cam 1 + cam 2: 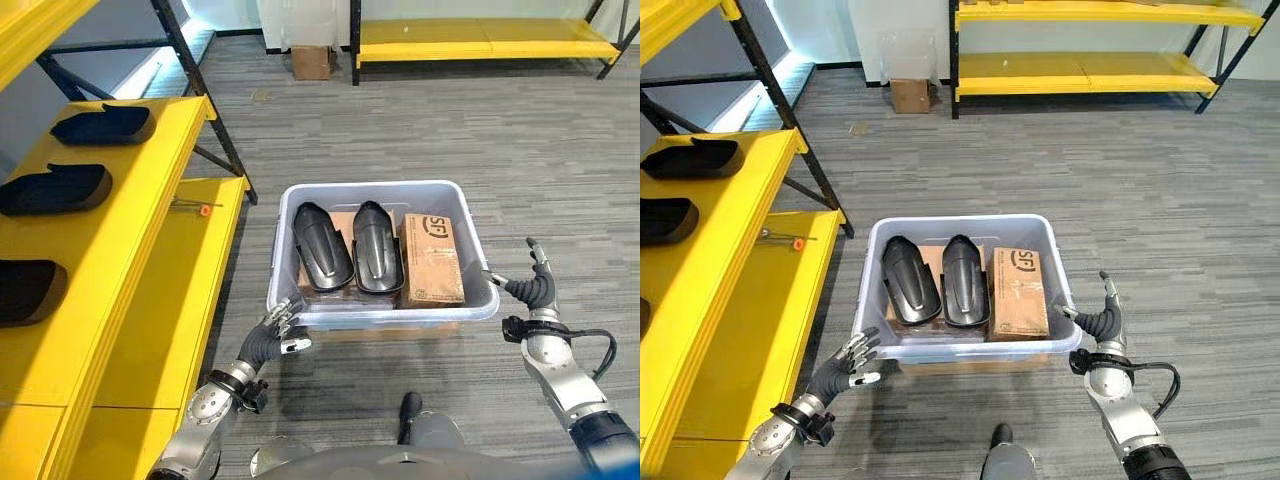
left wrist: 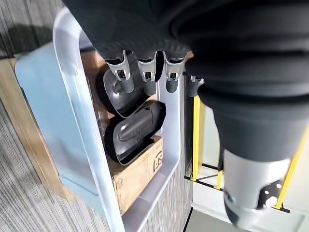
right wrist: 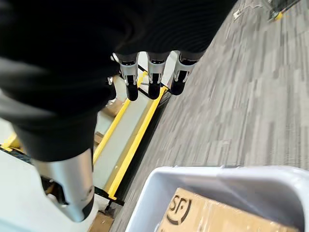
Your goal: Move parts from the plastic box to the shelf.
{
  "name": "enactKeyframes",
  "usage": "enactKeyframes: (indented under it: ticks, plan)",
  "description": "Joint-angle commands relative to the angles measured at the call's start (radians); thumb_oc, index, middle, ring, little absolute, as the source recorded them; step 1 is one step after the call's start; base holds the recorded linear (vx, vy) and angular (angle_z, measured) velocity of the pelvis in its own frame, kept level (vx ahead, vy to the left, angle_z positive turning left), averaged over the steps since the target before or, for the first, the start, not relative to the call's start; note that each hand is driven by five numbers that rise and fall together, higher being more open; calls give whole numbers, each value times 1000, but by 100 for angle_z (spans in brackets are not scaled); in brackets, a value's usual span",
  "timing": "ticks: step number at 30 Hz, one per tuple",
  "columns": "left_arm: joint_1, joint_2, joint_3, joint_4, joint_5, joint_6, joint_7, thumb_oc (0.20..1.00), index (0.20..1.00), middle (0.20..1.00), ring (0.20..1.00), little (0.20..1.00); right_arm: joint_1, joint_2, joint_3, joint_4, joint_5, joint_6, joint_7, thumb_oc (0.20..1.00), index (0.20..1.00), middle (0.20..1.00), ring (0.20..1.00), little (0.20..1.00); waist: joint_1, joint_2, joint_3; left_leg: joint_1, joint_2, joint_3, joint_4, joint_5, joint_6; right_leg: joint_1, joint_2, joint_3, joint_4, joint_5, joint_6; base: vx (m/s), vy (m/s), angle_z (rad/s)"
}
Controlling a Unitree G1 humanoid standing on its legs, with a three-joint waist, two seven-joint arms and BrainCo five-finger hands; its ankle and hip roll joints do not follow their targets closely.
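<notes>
A: Where are the parts point(image 1: 345, 247)?
B: In the plastic box point(image 1: 300, 305), beside the shelf point(image 1: 120, 230); left robot hand point(image 1: 275, 330) and right robot hand point(image 1: 532, 285), fingers relaxed, flank it, likely ready to reach.

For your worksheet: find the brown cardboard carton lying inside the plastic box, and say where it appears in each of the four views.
Left eye: cardboard carton, right side of the plastic box.
Right eye: carton, right of the two black parts.
Left wrist, under the black parts.
Right wrist, bottom edge.
Shared landmark: the box's pale rim.
</notes>
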Motion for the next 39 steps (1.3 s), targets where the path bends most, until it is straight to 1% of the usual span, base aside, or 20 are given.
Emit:
enactKeyframes:
  ticks: [1, 2, 5, 6, 8, 11, 12, 14, 15, 16, 17, 21, 23, 24, 27, 29, 32, 34, 36, 39]
  plan:
    - [-16, 71, 17, -94, 2, -34, 3, 1000, 1000, 1000, 1000, 1000, -65, 51, -34, -45, 10, -51, 13, 1000, 1000, 1000, 1000, 1000, 12, -50, -3, -70, -45, 61, 83, -171, -23, 105, -35, -48, -112, 32, 39, 184, -358, -19]
    - [-31, 68, 13, -93, -1, -31, 8, 1000, 1000, 1000, 1000, 1000, -66, 51, -29, -37, 10, -49, 32, 1000, 1000, 1000, 1000, 1000, 1, -48, -9, -66, -26, 79, 103, -141, -39, 112, -20, -50, -134, 34, 27, 162, -310, -10]
    - [-52, 62, 9, -93, -7, -27, 19, 1000, 1000, 1000, 1000, 1000, -58, 50, -23, -35, 4, -51, 55, 1000, 1000, 1000, 1000, 1000, -17, -45, -16, -68, -10, 107, 133, -114, -60, 130, 3, -58, -191, 49, 18, 133, -237, -4]
    - [-63, 59, 16, -95, -16, -16, 21, 1000, 1000, 1000, 1000, 1000, -48, 47, -21, -34, 9, -60, 79, 1000, 1000, 1000, 1000, 1000, -29, -43, -24, -60, -20, 134, 129, -122, -61, 134, 5, -72, -213, 62, 21, 112, -189, -2]
    - [-75, 52, 22, -100, -5, -1, 25, 1000, 1000, 1000, 1000, 1000, -40, 55, -14, -30, 15, -61, 86, 1000, 1000, 1000, 1000, 1000, -29, -37, -28, -69, -58, 129, 122, -129, -55, 134, 15, -77, -221, 66, 19, 102, -154, 10]
    - [-78, 49, 39, -105, 2, 16, 49, 1000, 1000, 1000, 1000, 1000, -26, 60, 6, -28, 37, -76, 118, 1000, 1000, 1000, 1000, 1000, -31, -29, -24, -88, -129, 111, 92, -159, -25, 131, 21, -62, -218, 67, 23, 117, -60, -15]
    - [-72, 45, 43, -99, 10, 15, 67, 1000, 1000, 1000, 1000, 1000, -20, 64, 25, -29, 51, -76, 135, 1000, 1000, 1000, 1000, 1000, -32, -24, -27, -82, -137, 95, 31, -130, -26, 138, 26, -50, -224, 65, 23, 237, 106, -61]
    - [-70, 43, 42, -88, 3, -1, 66, 1000, 1000, 1000, 1000, 1000, -9, 69, 61, -29, 55, -73, 170, 1000, 1000, 1000, 1000, 1000, -27, -9, -27, -90, -99, 79, -83, -20, -62, 151, 18, -56, -210, 45, 29, 252, 221, -60]
    - [-70, 42, 42, -86, 0, -5, 64, 1000, 1000, 1000, 1000, 1000, -8, 69, 64, -31, 54, -71, 171, 1000, 1000, 1000, 1000, 1000, -27, -8, -26, -91, -94, 80, -87, -10, -65, 152, 18, -57, -208, 43, 29, 188, 285, -31]
    - [-70, 36, 48, -86, -15, -10, 49, 1000, 1000, 1000, 1000, 1000, -3, 70, 80, -38, 58, -63, 173, 1000, 1000, 1000, 1000, 1000, -25, -3, -21, -98, -61, 75, -100, 31, -81, 154, 16, -61, -189, 26, 25, 124, 210, -13]
    - [-69, 35, 49, -88, -15, -9, 49, 1000, 1000, 1000, 1000, 1000, -4, 70, 82, -40, 59, -61, 175, 1000, 1000, 1000, 1000, 1000, -24, -3, -20, -99, -54, 70, -98, 34, -82, 152, 14, -61, -179, 21, 23, 141, 270, -5]
    - [-62, 30, 58, -83, -23, -1, 24, 1000, 1000, 1000, 1000, 1000, 1, 76, 94, -43, 61, -70, 180, 1000, 1000, 1000, 1000, 1000, -23, -10, -19, -98, -33, 56, -78, 10, -72, 133, 1, -62, -94, -27, 9, 153, 278, -31]
    - [-74, 27, 44, -64, -21, -1, 4, 1000, 1000, 1000, 1000, 1000, 8, 78, 90, -43, 76, -70, 168, 1000, 1000, 1000, 1000, 1000, -34, -13, -19, -98, -58, 62, -66, -23, -53, 138, 2, -44, -80, -36, 11, 261, 455, -12]
    - [-82, 28, 33, -56, -26, -4, -7, 1000, 1000, 1000, 1000, 1000, 13, 78, 79, -40, 65, -77, 176, 1000, 1000, 1000, 1000, 1000, -42, -16, -22, -94, -97, 67, -69, -77, -24, 135, -7, -30, -70, -34, 20, 216, 471, 13]
    - [-81, 31, 27, -51, -13, -15, -7, 1000, 1000, 1000, 1000, 1000, 20, 80, 75, -44, 59, -81, 182, 1000, 1000, 1000, 1000, 1000, -42, -18, -24, -94, -127, 62, -70, -115, -3, 131, -15, -19, -60, -33, 29, 130, 329, 1]
    - [-70, 48, 22, -52, -27, -42, -10, 1000, 1000, 1000, 1000, 1000, 22, 76, 70, -65, 59, -107, 218, 1000, 1000, 1000, 1000, 1000, -34, -17, -24, -92, -186, 40, -89, -157, 37, 122, -25, -4, -24, -44, 49, 190, 530, -3]
    - [-64, 67, 20, -64, -48, -46, -17, 1000, 1000, 1000, 1000, 1000, 3, 79, 79, -78, 63, -109, 228, 1000, 1000, 1000, 1000, 1000, -15, -15, -22, -99, -229, 10, -115, -165, 63, 108, -20, -4, 27, -70, 59, 105, 335, 4]
    - [-67, 75, 17, -68, -47, -54, -28, 1000, 1000, 1000, 1000, 1000, -20, 90, 88, -78, 80, -106, 221, 1000, 1000, 1000, 1000, 1000, 5, -9, -14, -98, -264, -15, -148, -162, 86, 58, -24, -3, 129, -92, 80, 90, 330, -5]
    - [-65, 77, 18, -76, -48, -54, -21, 1000, 1000, 1000, 1000, 1000, -38, 105, 89, -72, 100, -93, 223, 1000, 1000, 1000, 1000, 1000, 13, -9, -5, -89, -293, -35, -174, -170, 105, -3, -32, 13, 205, -71, 107, 57, 165, 6]
    - [-66, 79, 19, -88, -63, -48, 4, 1000, 1000, 1000, 1000, 1000, -42, 126, 90, -71, 112, -90, 227, 1000, 1000, 1000, 1000, 1000, 21, -12, 7, -79, -307, -54, -183, -178, 111, -33, -64, 13, 169, -39, 121, 50, -29, -2]
